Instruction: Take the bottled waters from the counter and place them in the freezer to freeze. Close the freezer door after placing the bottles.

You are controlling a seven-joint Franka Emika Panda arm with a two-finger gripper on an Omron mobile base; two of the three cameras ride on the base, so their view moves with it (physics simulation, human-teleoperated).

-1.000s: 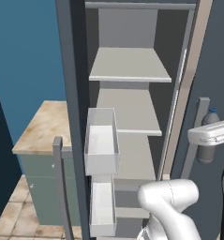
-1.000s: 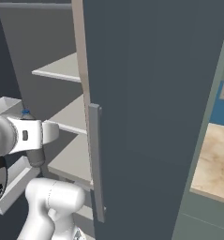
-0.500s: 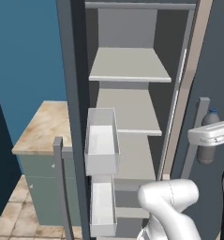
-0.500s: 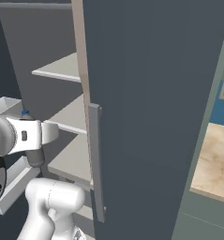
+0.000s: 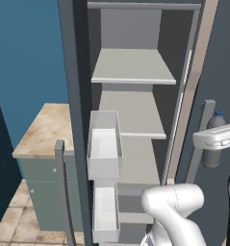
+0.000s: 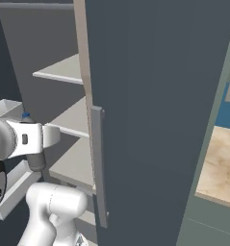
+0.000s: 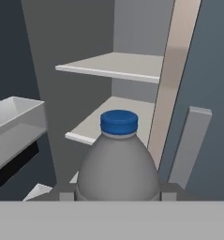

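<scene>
My gripper (image 5: 216, 140) is shut on one of the bottled waters (image 5: 213, 153), a smoky grey bottle with a blue cap, held upright. It hangs in front of the open freezer (image 5: 133, 72), off the right edge of the opening and level with the middle shelf (image 5: 135, 120). In the right base view the bottle (image 6: 35, 161) hangs under the hand (image 6: 25, 139), left of the shelves. The hand view has the bottle (image 7: 118, 159) up close, with the shelves behind it. The freezer door (image 5: 72, 105) stands open at the left, its white bins (image 5: 104, 144) facing in. The counter (image 5: 42, 132) lies left of the door.
A second dark grey slab (image 6: 150, 96) with a vertical bar handle (image 6: 99, 168) stands at the right of the opening, close beside the bottle. A lower door bin (image 5: 106, 211) juts out beneath the upper one. More beige counter (image 6: 222, 163) lies at far right.
</scene>
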